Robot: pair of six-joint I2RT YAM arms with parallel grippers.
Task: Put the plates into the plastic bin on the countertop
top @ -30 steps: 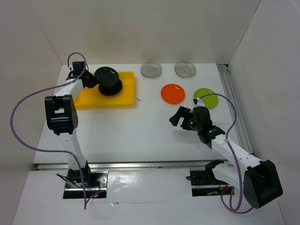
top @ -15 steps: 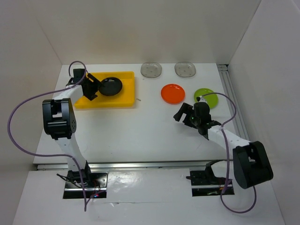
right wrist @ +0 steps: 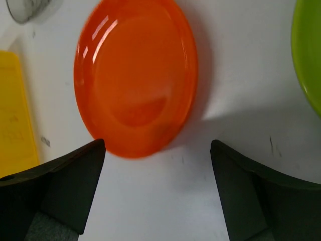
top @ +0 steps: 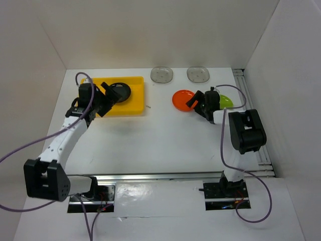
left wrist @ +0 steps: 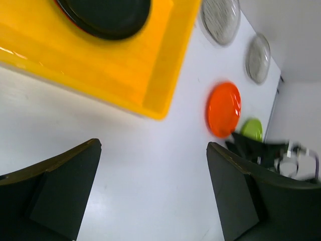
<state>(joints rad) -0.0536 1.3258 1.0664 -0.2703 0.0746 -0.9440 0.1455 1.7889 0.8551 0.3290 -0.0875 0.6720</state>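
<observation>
White walls (top: 165, 30) are closing in a plain white table (top: 150, 140), and everything that matters is lying along its far side. In the upper left of the overhead view a yellow bin (top: 133, 106) is sitting flat, with a black plate (top: 120, 91) resting inside it toward the right end.

The left gripper (left wrist: 153, 145) is hovering just in front of the bin's near rim. Its fingers are standing wide apart with nothing between them, which suggests that arm's delivery is finished and it is free to fetch another.

At upper centre two grey plates (top: 162, 74) are waiting side by side against the back wall. Below them an orange plate (right wrist: 135, 75) is lying on the table, well apart from the bin. A green plate (right wrist: 308, 55) is lying just to its right, partly hidden by the right arm in the overhead view.

The right gripper (right wrist: 156, 145) is reaching low over the orange plate's near rim, fingers spread either side of it and gripping nothing. It is probably lining up an edge pinch, since a plate this shallow offers no other hold. Four plates are lying outside the bin.
</observation>
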